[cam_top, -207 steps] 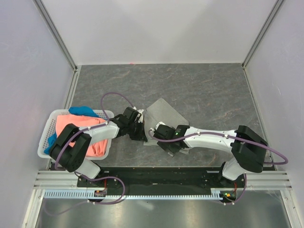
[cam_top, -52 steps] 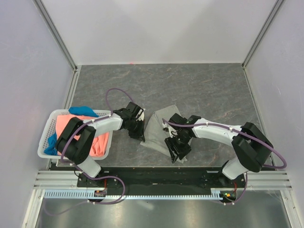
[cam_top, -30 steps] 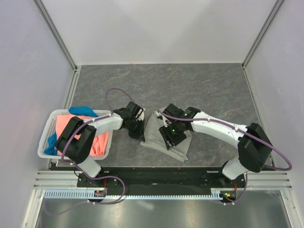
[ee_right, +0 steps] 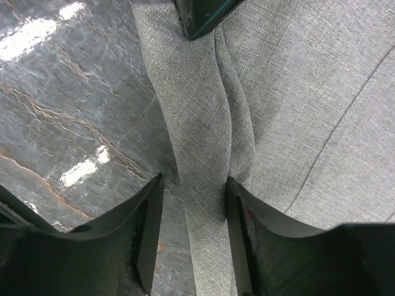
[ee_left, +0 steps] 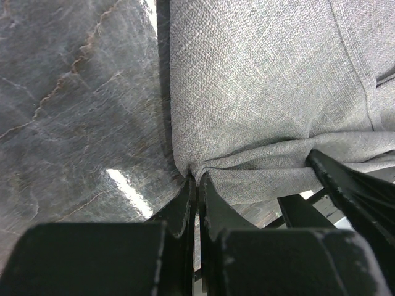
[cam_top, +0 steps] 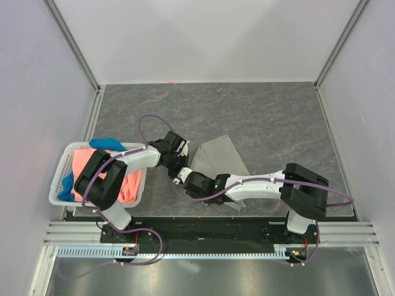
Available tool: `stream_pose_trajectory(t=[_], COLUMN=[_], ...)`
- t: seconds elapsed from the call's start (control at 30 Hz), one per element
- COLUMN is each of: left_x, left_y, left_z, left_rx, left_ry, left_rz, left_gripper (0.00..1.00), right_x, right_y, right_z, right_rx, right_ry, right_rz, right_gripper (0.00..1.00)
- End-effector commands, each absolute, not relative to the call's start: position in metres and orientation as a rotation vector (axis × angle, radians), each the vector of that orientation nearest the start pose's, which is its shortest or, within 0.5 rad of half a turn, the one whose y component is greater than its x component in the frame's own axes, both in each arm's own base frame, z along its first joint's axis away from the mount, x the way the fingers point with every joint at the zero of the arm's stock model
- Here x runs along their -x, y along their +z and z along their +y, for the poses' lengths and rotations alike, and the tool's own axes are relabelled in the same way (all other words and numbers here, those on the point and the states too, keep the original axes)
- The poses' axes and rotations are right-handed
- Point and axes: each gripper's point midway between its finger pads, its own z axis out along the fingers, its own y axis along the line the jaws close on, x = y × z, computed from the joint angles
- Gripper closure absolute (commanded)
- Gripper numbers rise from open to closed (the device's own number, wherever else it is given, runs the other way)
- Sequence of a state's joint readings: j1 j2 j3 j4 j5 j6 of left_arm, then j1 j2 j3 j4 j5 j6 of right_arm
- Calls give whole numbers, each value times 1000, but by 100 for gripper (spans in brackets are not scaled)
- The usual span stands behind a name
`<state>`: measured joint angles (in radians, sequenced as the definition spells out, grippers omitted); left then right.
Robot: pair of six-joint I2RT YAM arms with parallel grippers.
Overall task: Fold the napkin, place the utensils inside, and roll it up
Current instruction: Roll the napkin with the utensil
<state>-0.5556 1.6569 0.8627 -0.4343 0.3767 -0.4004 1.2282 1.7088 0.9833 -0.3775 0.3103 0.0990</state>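
Napkin: the grey napkin (cam_top: 217,159) lies flat on the dark table (cam_top: 265,117), near the middle and close to the arms.
Napkin's long way: seen from above, it runs from about 11 o'clock to 5 o'clock. The far corner points to 12 o'clock. The near end sticks out past the right arm.
Folded strip: along the napkin's 7 o'clock side the cloth is bunched into a thick folded strip (ee_right: 200,160). In the right wrist view it runs from 12 o'clock to 6 o'clock.
Left gripper: the left gripper (cam_top: 178,171) is at the napkin's 9 o'clock edge. Its fingers are pressed tight together and pinch the cloth, which wrinkles at their tips (ee_left: 196,180).
Right gripper: the right gripper (cam_top: 196,185) is at the napkin's 7 o'clock corner, just beside the left one. Its fingers are partly spread, one on each side of the folded strip (ee_right: 192,185). One finger touches the cloth; a thin gap shows by the other.
Basket: a white basket (cam_top: 57,188) sits at 9 o'clock. It holds an orange cloth (cam_top: 128,185) and a blue cloth (cam_top: 105,143).
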Motion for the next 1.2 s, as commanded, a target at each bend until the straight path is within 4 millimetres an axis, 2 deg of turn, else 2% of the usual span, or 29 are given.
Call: stream_pose_trajectory(t=[0.0, 0.13, 0.2, 0.23, 0.33, 0.57, 0.73, 0.9, 1.17], left_x=[-205, -211, -218, -219, -225, -221, -224, -215, -204], left_y=[-7, 1, 10, 13, 26, 35, 46, 55, 63], left_z=[-212, -212, -211, -210, -204, -197, -200, -208, -213], left_rx=[-380, -354, -330, -321, -275, -194, -146, -145, -137], left_ry=[-633, -628, -611, -601, -580, -590, -645, -778, -908], left_rz=[2941, 2896, 2851, 2840, 2787, 2734, 2645, 2567, 2440], left_gripper=[98, 95, 85, 73, 54, 32, 26, 26, 25], right_x=[-158, -141, -129, -128, -117, -105, -101, -95, -107], right_y=[2, -8, -13, -12, -13, -8, -9, 0, 7], right_z=[311, 305, 304, 302, 300, 301, 297, 304, 305], right_rx=[1319, 1341, 1357, 1344, 1334, 1302, 1262, 1222, 1111], right_ry=[132, 236, 321, 346, 449, 677, 800, 1031, 1321], right_rz=[2300, 2384, 2431, 2445, 2491, 2528, 2555, 2553, 2578], right_gripper=[59, 72, 76, 77, 81, 83, 83, 83, 84])
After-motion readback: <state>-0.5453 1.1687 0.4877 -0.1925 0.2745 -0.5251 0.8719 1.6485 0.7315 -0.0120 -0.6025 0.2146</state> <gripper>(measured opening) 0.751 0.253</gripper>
